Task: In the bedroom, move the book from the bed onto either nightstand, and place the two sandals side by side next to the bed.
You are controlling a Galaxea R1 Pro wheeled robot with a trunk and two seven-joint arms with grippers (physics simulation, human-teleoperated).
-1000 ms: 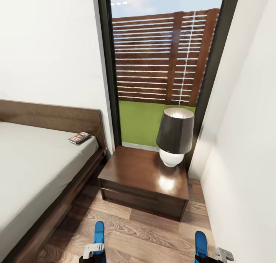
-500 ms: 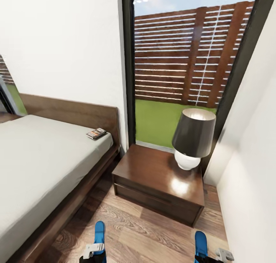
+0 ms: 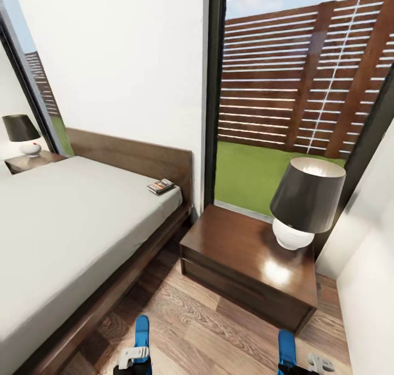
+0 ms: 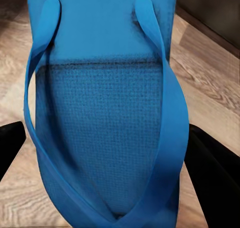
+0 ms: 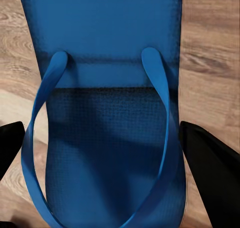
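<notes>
A blue sandal is grasped by the left gripper, and the other sandal by the right gripper. The book is seen on the bed, at its far right corner, left of the nightstand.

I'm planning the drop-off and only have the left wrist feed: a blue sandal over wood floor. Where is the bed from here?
Observer: The bed is ahead on the robot's left, with its wooden frame running along the floor.
Operator: Is the other sandal in hand too?
Observer: Yes. The right gripper holds the second sandal upright over the floor.
Operator: And the book?
Observer: The book lies on the mattress corner by the headboard. That corner is close to the nightstand, which carries a lamp.
</notes>
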